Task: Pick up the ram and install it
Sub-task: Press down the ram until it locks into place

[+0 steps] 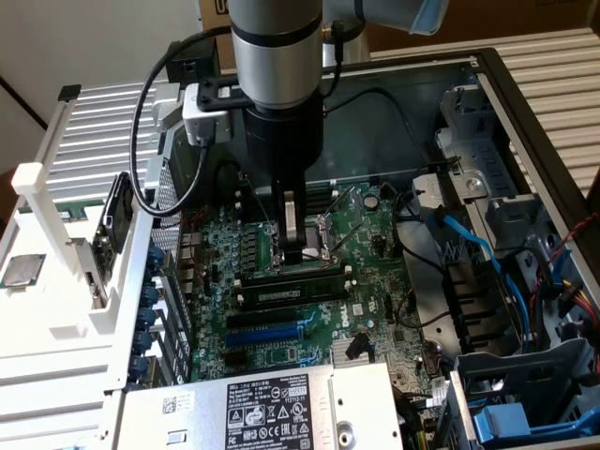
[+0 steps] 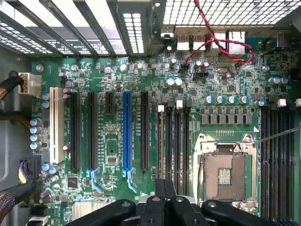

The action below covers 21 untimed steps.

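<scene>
One green motherboard [image 1: 309,291] inside open case [image 1: 525,112].

green motherboard [image 2: 141,70], blue expansion slot [image 2: 127,132]

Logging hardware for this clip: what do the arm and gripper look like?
The arm is a silver-grey cylinder with a black wrist section and a pale blue joint cap. A white-and-black box clamps beside it, feeding a looping black cable. The gripper is black with slim metal fingers.
</scene>
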Available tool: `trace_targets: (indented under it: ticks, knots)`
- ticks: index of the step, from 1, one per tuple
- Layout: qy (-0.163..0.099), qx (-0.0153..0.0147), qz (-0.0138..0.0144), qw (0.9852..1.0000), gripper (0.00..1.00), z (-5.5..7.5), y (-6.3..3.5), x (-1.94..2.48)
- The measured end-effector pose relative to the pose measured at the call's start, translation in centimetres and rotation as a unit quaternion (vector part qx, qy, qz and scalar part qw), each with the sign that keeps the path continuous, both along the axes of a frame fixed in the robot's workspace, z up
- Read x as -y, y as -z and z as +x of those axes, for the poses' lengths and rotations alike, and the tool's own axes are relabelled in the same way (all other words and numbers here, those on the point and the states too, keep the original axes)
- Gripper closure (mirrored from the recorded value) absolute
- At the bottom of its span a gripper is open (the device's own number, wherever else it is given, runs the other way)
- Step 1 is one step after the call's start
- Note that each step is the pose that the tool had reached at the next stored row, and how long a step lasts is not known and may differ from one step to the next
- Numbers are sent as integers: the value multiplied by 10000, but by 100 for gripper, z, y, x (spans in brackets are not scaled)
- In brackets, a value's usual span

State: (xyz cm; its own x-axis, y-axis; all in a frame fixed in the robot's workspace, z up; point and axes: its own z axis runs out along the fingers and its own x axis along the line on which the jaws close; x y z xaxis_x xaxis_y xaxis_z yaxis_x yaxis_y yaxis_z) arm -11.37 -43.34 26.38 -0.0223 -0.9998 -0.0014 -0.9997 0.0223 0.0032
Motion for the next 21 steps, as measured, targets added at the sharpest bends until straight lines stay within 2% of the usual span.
trace_targets:
  ticks: [8,17,21]
  knots:
    - [0,0,0,10000,90,0,-155,0]
    - [1,0,0,10000,90,0,-166,0]
    - [292,0,0,9996,90,0,-166,0]
